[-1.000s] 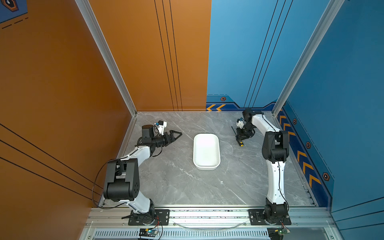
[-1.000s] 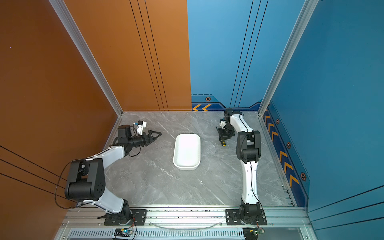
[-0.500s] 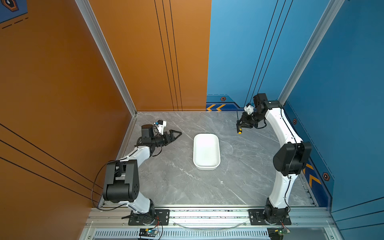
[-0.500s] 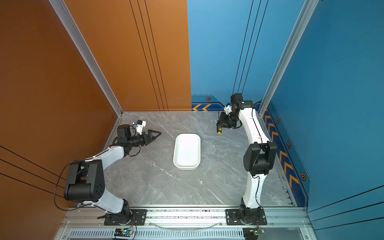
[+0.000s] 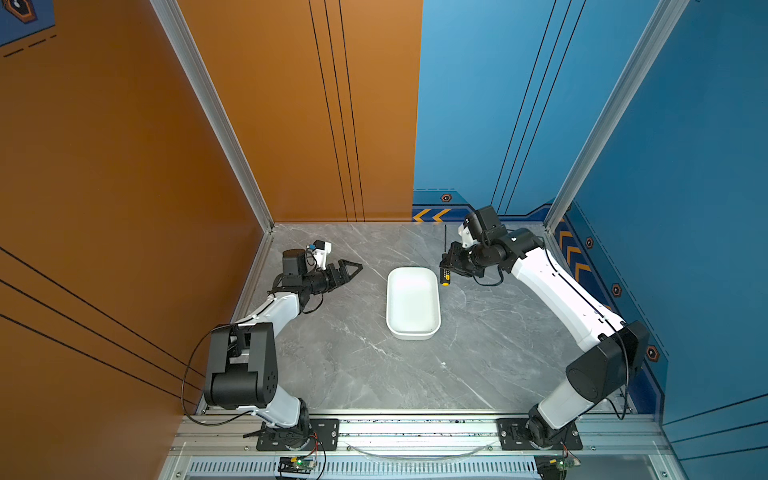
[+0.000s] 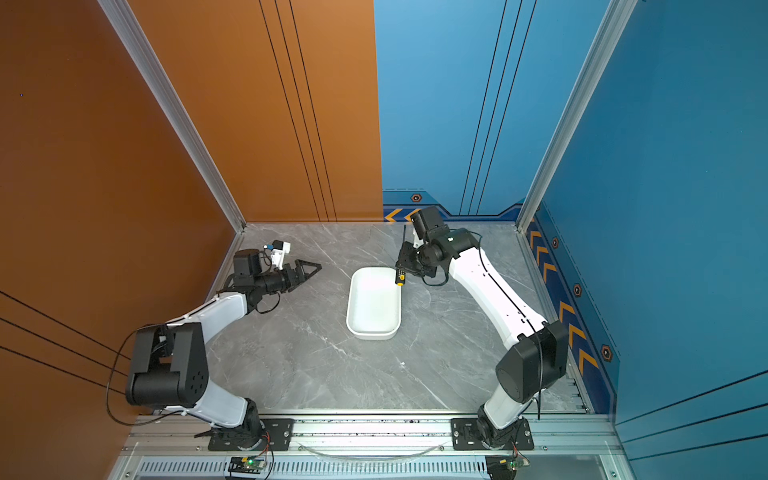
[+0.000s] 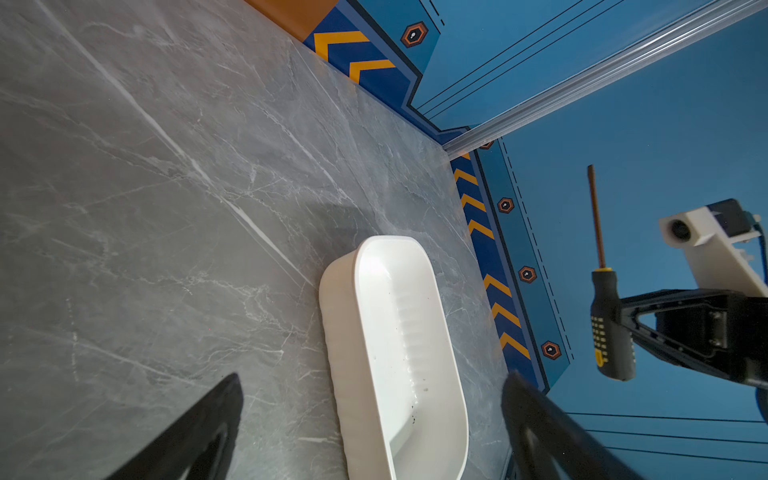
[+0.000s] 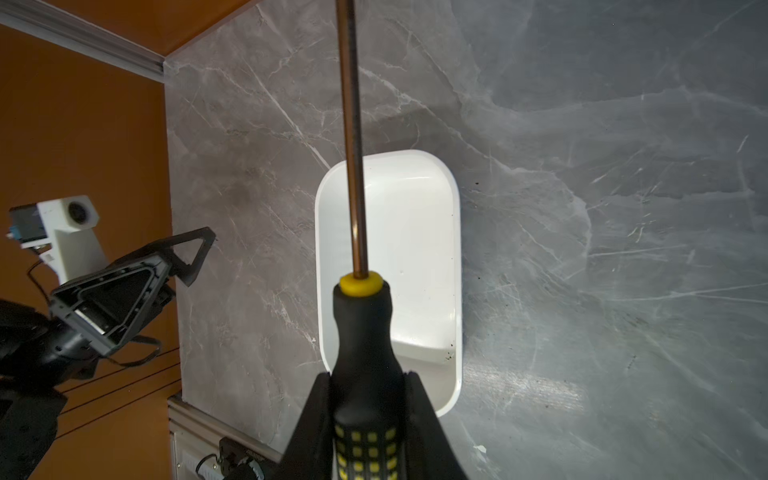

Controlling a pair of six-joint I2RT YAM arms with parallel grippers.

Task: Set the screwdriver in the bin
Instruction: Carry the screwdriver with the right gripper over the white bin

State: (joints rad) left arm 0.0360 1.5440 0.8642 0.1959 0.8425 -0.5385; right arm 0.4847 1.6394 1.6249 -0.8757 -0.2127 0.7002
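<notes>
My right gripper (image 5: 445, 262) (image 6: 401, 264) (image 8: 368, 376) is shut on the black handle of the screwdriver (image 5: 445, 275) (image 6: 400, 277) (image 7: 609, 328) (image 8: 363, 332), held in the air. Its thin shaft points toward the back wall and its yellow end cap toward the front. It hangs by the far right corner of the bin (image 5: 411, 307) (image 6: 374, 309) (image 7: 399, 332) (image 8: 411, 232), a shallow white tray lying empty mid-table. My left gripper (image 5: 353, 266) (image 6: 313, 269) (image 7: 372, 378) hovers above the table to the left of the bin, open and holding nothing.
The grey marble tabletop (image 5: 357, 365) is boxed in by orange walls on the left and blue walls at the back and right. An aluminium rail (image 5: 415, 432) with both arm bases runs along the front edge.
My right arm has lifted the screwdriver off the table at the far right and carried it left to the bin's far right corner. The left arm has not moved.
</notes>
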